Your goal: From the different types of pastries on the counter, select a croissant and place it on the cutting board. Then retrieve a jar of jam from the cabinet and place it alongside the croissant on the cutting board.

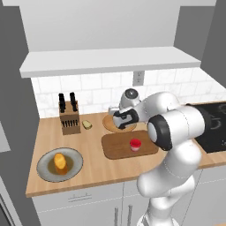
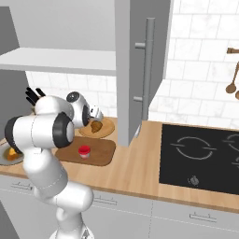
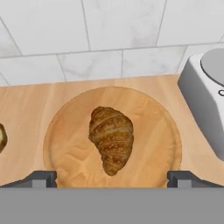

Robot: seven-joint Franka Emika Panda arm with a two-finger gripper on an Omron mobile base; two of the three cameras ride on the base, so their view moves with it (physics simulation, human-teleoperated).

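Golden-brown croissant (image 3: pixel 111 139) lying untouched in the middle of the round tan wooden plate (image 3: pixel 70 148), near the tiled wall, not yet on the cutting board (image 1: pixel 115 148). Red jar of jam (image 1: pixel 135 144) standing upright on that dark board already, so apparently half done, and out of the stated order. Gripper (image 3: pixel 112 178) poised over the plate, fingers spread wide to either side of the pastry and grasping nothing. Left to do, by this reading: descend, close on the croissant, lift, and set down on the bare left part of the board beside the jar. Around: knife block (image 1: pixel 69 118) at the back left of the counter (image 1: pixel 95 170), tiny pale piece (image 1: pixel 87 125) just beside it, orange-yellow bun (image 1: pixel 60 162) on a grey plate (image 1: pixel 46 170) at front left, white appliance (image 3: pixel 205 100) near the plate's edge, stovetop (image 2: pixel 200 158) well apart. Nothing between plate and board; only the jar to avoid knocking when placing.
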